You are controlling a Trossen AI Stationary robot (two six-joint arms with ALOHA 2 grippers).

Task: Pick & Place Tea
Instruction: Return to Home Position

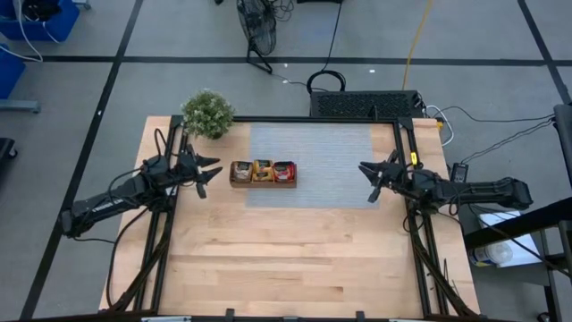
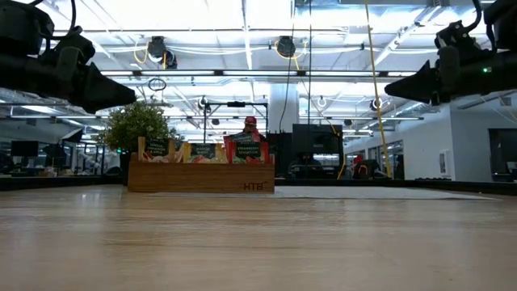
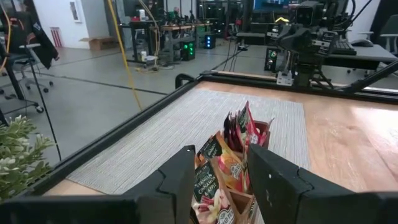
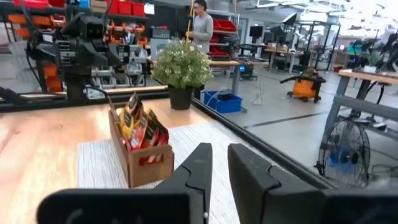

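The tea sachets (image 1: 263,169) all stand upright in the wooden tray (image 1: 234,182), sorted by colour into its three compartments: dark green at the end nearest the left arm, orange in the middle, red at the end nearest the right arm. The tray sits on the left part of a grey mat (image 1: 331,165) toward the far side of the counter (image 1: 295,259), with a potted plant (image 1: 207,113) near the counter's far left corner. No loose sachet shows on the mat or the bare wood in any view, so the picking and placing looks finished, and what is left seems to be only bringing the arms to rest. The left end effector (image 1: 213,176) hovers above the counter just beside the tray's green end, its fingers spread apart and holding nothing; its own camera sees the sachets through the gap. The right end effector (image 1: 366,182) hangs well apart from the tray, over the mat's right edge, pointing toward it with fingers likewise parted and empty. Both are raised clear of the surface in the low view.
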